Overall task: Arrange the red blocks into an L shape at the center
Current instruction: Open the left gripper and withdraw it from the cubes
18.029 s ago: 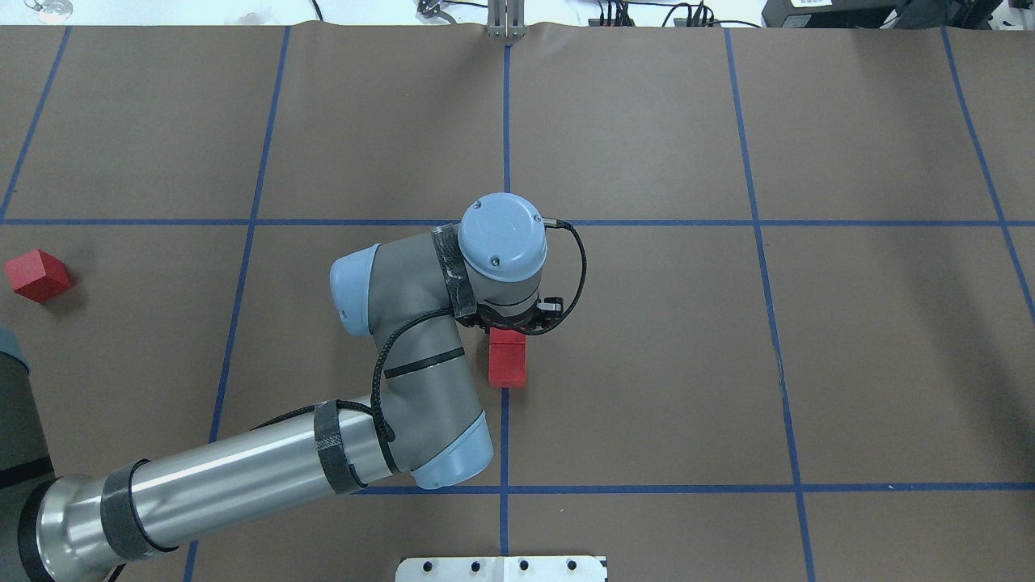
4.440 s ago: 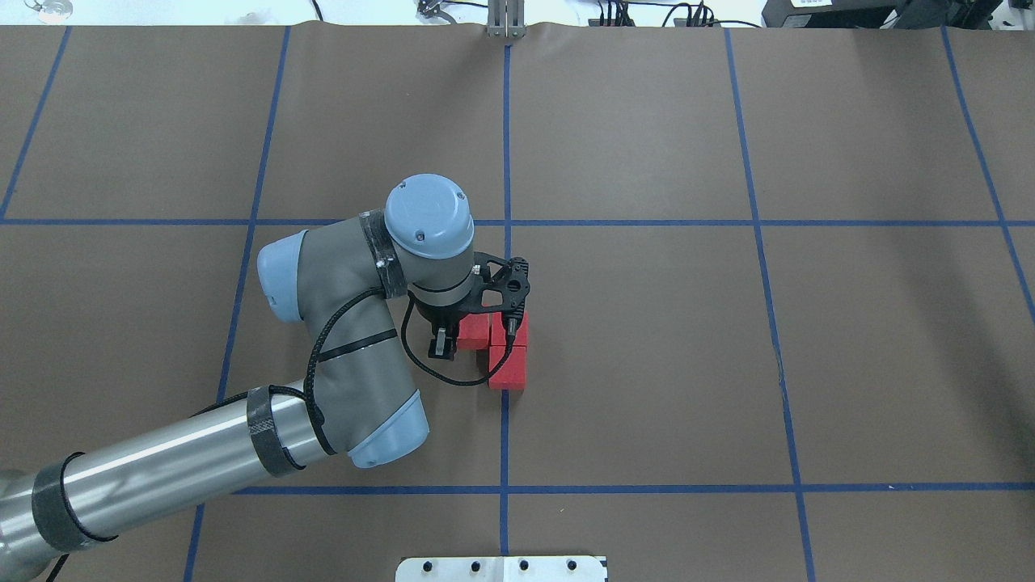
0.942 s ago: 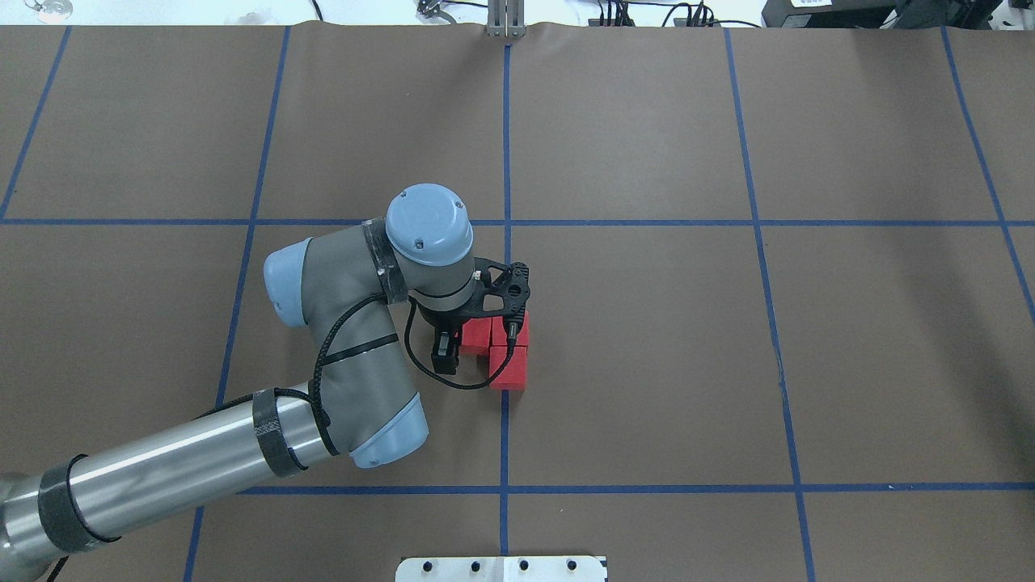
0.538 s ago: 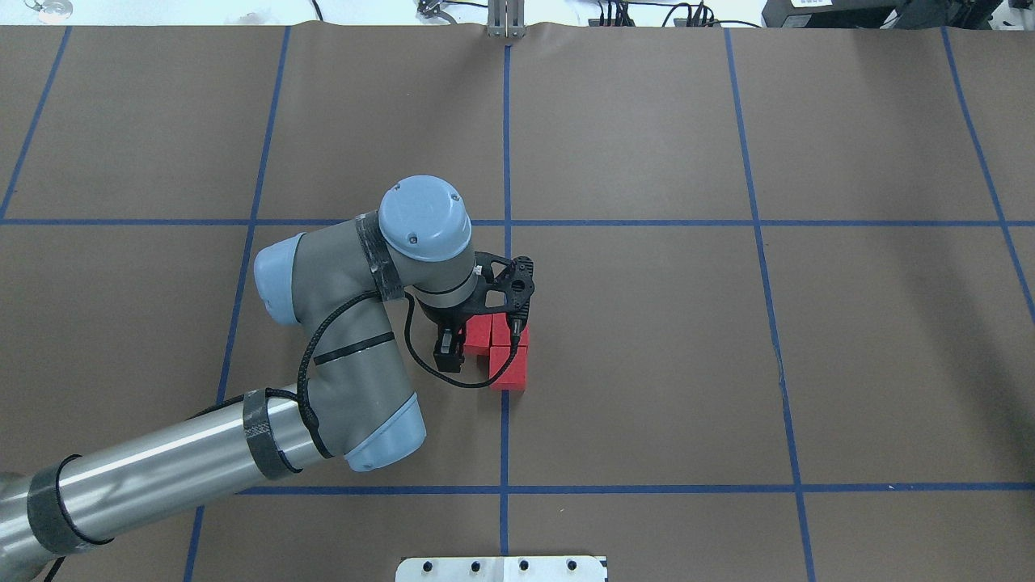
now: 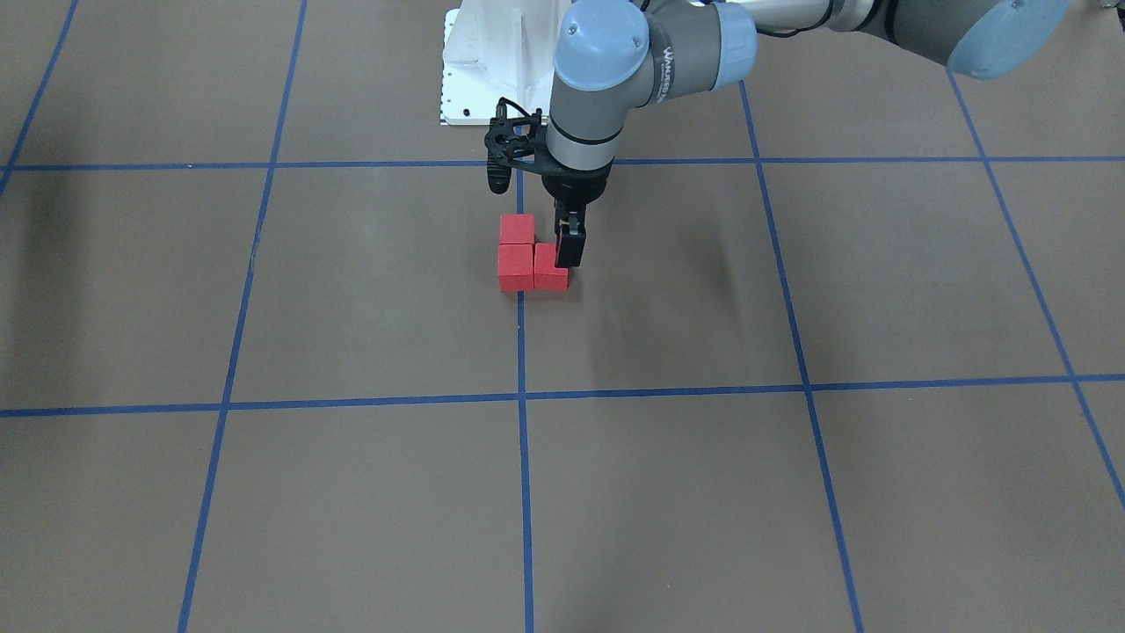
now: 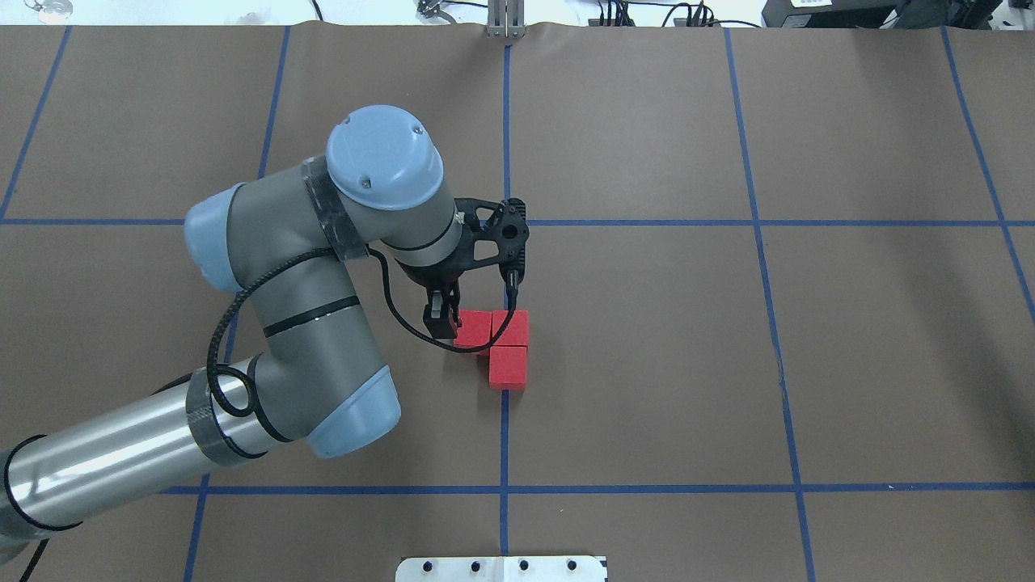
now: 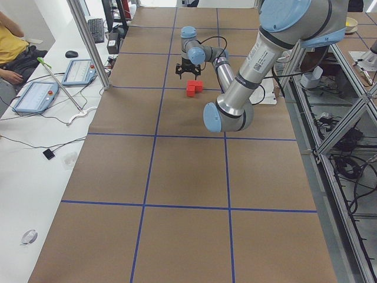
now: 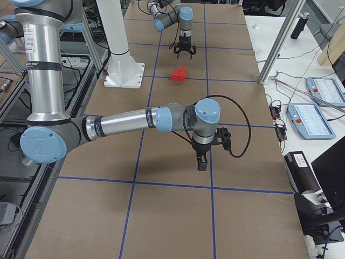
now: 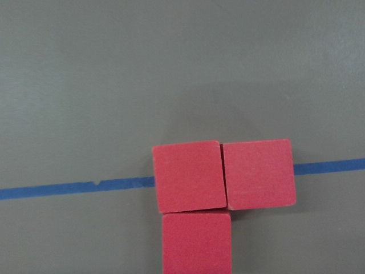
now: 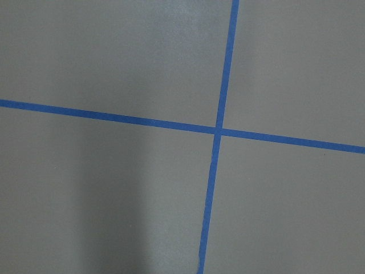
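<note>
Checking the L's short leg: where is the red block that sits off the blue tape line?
Overhead view: that red block lies just left of the central tape line, touching the corner block.

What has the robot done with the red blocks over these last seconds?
The left gripper fetched the third red block from the table's far left, set it against the other two red blocks, completing the L shape, then let go and rose. Those two never moved.

3 red blocks (image 9: pixel 258 174) sit touching in an L shape (image 9: pixel 188 177) over a blue tape line (image 9: pixel 68 189).
</note>
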Robot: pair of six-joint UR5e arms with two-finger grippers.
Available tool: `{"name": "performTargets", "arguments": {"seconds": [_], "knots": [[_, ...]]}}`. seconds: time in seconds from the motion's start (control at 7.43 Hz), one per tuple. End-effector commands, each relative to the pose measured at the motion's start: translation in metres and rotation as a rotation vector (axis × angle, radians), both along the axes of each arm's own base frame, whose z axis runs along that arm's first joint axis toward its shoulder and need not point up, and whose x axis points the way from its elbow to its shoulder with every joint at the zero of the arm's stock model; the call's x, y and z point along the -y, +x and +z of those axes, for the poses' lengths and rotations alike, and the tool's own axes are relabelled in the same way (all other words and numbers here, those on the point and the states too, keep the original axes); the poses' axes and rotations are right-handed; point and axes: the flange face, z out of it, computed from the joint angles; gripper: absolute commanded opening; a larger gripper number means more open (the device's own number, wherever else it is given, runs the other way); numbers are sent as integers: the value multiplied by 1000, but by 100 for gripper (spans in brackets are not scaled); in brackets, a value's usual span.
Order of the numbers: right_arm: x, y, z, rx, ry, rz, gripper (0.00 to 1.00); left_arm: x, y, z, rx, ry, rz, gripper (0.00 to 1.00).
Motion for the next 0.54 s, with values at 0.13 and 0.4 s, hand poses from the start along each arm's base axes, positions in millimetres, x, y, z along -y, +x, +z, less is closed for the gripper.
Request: {"name": "performTargets", "arguments": {"seconds": [0.13,0.4], "knots": [[-2,0,4,0,-6,-2,100,76,-86,41,67,-294,-362,100],[-4,0,5,-1,-8,-3,100,76,-157,100,31,-602,-653,100]]}}
